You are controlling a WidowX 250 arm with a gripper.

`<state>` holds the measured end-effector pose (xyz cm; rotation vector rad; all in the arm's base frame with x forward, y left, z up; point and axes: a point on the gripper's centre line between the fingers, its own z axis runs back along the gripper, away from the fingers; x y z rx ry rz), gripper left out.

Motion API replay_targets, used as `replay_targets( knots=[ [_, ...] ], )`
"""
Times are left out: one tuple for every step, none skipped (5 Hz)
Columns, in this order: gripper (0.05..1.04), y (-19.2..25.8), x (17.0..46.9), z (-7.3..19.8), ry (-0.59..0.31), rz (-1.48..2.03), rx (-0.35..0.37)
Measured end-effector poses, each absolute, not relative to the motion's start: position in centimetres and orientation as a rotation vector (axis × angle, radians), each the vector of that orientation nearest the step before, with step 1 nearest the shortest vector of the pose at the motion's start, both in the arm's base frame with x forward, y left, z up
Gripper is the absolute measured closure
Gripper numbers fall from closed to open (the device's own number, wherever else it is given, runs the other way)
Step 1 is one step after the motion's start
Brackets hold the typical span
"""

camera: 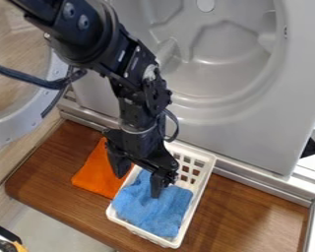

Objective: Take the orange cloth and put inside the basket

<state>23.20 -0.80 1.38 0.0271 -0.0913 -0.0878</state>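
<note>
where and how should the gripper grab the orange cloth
Probably best pinched from straight above, on the part farther from the white basket. The orange cloth lies flat and low on the wooden surface, so a sideways approach has little to catch, and the basket's wall close by could block a finger on that side.

Set orange beside blue.
Showed orange on one cloth (98, 172), blue on the other cloth (150, 204), white with a square grid on the basket (202, 189), brown wood grain on the desk (249, 209), grey on the appliance (252, 133), black on the hand (139, 180).
</note>
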Motion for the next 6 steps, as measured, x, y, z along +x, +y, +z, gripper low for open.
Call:
replay_targets(
  knots=[
    [0.083,-0.8,22.8,0.9,-0.064,-0.083,0.027],
    [0.084,-1.0,22.8,0.6,-0.028,-0.092,0.042],
    [0.084,-1.1,23.1,0.6,-0.01,-0.107,0.059],
    [0.083,-0.1,23.3,2.4,-0.045,-0.111,0.092],
    [0.083,2.6,23.0,2.6,-0.038,-0.059,0.113],
    [0.084,5.6,22.4,2.3,-0.061,0.019,0.088]
  ],
)
